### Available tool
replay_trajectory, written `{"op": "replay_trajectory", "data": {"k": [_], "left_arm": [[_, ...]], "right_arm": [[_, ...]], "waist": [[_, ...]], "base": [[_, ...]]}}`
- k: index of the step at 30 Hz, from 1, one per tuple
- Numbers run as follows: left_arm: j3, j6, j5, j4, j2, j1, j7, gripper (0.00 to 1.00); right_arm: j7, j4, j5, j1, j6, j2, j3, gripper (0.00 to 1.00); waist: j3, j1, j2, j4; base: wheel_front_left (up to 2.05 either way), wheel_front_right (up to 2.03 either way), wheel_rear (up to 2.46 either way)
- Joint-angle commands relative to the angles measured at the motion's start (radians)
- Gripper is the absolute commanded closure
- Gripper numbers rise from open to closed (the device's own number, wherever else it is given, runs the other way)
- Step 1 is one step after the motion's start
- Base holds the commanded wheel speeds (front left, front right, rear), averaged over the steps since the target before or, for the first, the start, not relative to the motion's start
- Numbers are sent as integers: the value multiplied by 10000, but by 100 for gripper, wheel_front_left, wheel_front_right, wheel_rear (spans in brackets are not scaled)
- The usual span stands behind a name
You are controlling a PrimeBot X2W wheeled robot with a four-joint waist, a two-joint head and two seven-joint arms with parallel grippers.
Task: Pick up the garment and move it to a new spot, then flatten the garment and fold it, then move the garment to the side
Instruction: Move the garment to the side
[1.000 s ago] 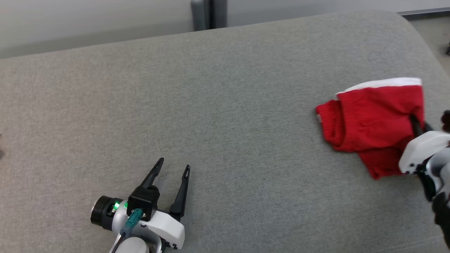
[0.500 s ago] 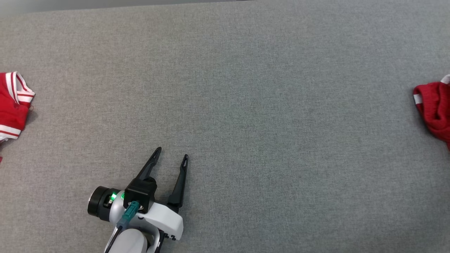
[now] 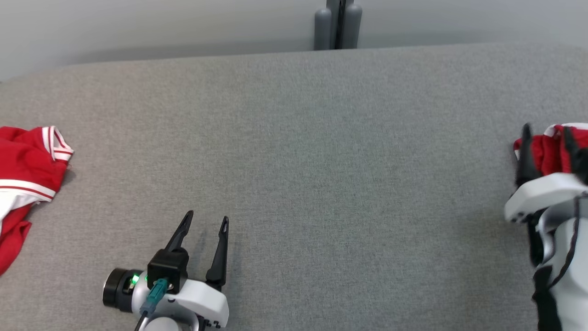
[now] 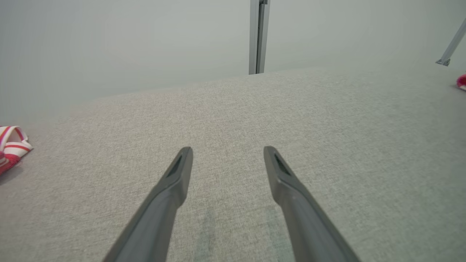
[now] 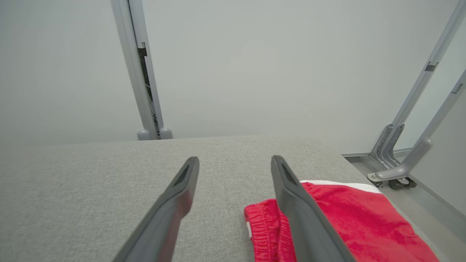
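Spread wide at the right pincer, nothing pinched. In the wrist view, 1 finger crossing the near edge of the red shorts; touching or just above, hard to tell. Folded, by the look of it, and lying flat near the right-hand rim of the tabletop, white band toward the far side. Probably the last step, then: garment set to the side and no longer gripped.

To finish cleanly, lift straight up and away with both fingers kept apart, so as not to hook the elastic waistband or drag a layer open. Avoid any sideways sweep toward the rim, lest the fold slide off.

Spread too at the left pincer, empty, pointing across bare grey cloth, well apart from the shorts.

Farther out, a 2nd red garment with white stripes, crumpled at the far left of the tabletop, well clear of both arms. Beyond the far edge, an upright grey post against a pale wall. Off the right end, 2 slanted metal struts fixed at the floor. Nothing in the way above the right pincer; only the waistband beneath that finger to mind.
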Motion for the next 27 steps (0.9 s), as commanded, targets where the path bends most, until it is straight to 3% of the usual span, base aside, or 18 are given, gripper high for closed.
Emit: {"op": "replay_trajectory", "data": {"k": [1,13,27], "left_arm": [[145,115,-99,39,41,219,-1,0],[608,573,-75,102,39,1200,-1,0],[1284,823,-122,-6,36,2156,-1,0]], "right_arm": [[-46,-396,426,683,-3,135,519,0],[-48,-1695,2303,3580,-3,256,2550,0],[-46,-2976,2915,5233,-3,254,3425,0]], "waist": [[-466,0,0,142],[-1787,0,0,604],[-2794,0,0,583]], "base": [[0,0,0],[0,0,0],[0,0,0]]}}
